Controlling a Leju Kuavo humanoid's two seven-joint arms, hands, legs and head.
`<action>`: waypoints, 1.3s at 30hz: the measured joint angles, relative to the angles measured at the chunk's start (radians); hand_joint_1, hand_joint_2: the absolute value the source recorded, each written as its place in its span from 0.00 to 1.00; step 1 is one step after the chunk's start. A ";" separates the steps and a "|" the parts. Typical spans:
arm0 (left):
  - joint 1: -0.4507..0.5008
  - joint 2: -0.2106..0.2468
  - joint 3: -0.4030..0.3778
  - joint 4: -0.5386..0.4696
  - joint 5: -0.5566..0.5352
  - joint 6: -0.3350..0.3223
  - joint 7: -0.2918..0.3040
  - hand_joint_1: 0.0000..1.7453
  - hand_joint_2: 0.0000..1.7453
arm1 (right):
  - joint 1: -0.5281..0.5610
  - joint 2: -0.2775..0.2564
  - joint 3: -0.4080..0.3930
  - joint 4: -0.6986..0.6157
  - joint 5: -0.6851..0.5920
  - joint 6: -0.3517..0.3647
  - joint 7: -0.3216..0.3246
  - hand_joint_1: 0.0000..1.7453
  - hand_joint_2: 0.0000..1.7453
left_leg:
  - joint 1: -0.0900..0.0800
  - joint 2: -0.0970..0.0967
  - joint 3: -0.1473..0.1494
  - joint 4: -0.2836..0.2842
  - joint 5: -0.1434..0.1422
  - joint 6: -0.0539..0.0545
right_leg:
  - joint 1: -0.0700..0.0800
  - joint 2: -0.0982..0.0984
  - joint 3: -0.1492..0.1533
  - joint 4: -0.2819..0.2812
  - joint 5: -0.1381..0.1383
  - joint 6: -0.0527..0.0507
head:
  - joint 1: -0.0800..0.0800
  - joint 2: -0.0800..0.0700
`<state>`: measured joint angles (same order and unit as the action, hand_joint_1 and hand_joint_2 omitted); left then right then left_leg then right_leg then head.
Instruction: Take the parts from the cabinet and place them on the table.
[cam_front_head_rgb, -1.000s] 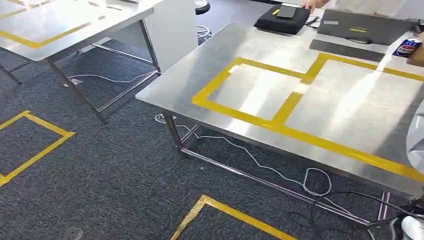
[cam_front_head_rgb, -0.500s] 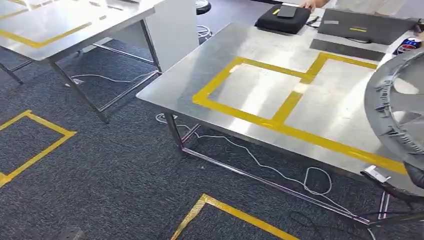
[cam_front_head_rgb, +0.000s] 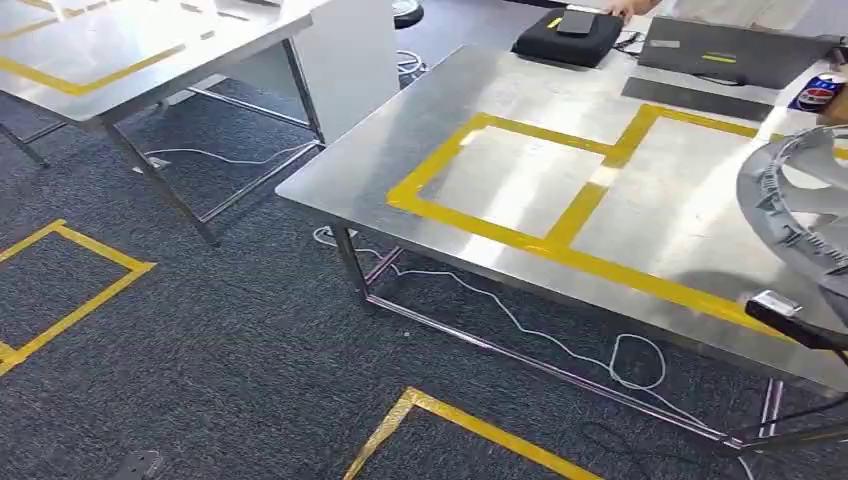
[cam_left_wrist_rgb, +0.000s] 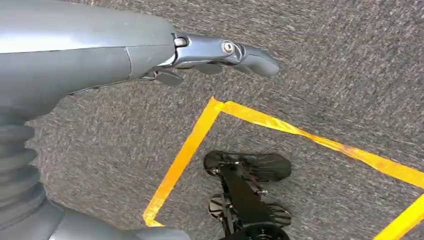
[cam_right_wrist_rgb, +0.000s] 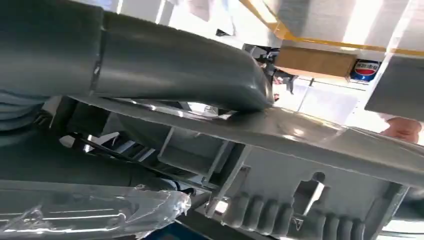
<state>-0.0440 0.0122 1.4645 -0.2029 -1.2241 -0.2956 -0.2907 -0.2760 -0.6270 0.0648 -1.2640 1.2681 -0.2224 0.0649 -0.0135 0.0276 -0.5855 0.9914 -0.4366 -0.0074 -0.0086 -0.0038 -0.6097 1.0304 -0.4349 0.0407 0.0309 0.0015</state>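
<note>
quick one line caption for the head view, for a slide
Grey wheel cover carried in over the right edge of the steel table marked with yellow tape squares.

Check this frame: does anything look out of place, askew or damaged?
Nothing looks damaged or spilled. The grey wheel cover held by the right hand hangs tilted at the steel table's right edge, not yet set down. A soda can stands among the far-edge clutter. The left hand hangs empty over the carpet.

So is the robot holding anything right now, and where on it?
The right hand grips a round grey plastic part at its rim, thumb pressed on the face. The left hand holds nothing.
</note>
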 joint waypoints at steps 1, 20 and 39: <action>0.000 0.002 0.000 0.000 -0.002 0.000 0.000 0.00 1.00 | -0.023 -0.013 0.012 0.016 -0.013 0.006 -0.007 1.00 0.00 | 0.000 0.000 0.000 0.000 0.000 0.000 | 0.000 0.000 0.000 0.000 0.000 0.000 | 0.000 0.000; -0.001 0.004 0.000 0.000 -0.003 -0.007 -0.008 0.00 1.00 | -0.161 -0.091 0.110 0.167 -0.144 0.017 -0.048 1.00 0.00 | 0.000 -0.001 -0.002 0.000 0.000 0.000 | 0.000 -0.001 -0.001 0.000 0.000 0.000 | 0.000 0.000; -0.005 0.005 -0.002 0.000 -0.041 -0.011 -0.009 0.00 1.00 | -0.200 -0.047 0.158 0.238 -0.131 -0.038 -0.116 1.00 0.00 | 0.000 -0.001 -0.003 0.000 0.001 -0.001 | 0.000 -0.001 -0.002 0.000 0.000 0.000 | 0.000 0.000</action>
<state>-0.0489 0.0168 1.4630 -0.2029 -1.2650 -0.3071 -0.2998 -0.4764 -0.6745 0.2223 -1.0262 1.1367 -0.2601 -0.0507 -0.0135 0.0268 -0.5881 0.9914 -0.4358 -0.0081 -0.0085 -0.0045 -0.6113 1.0306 -0.4345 0.0403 0.0309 0.0011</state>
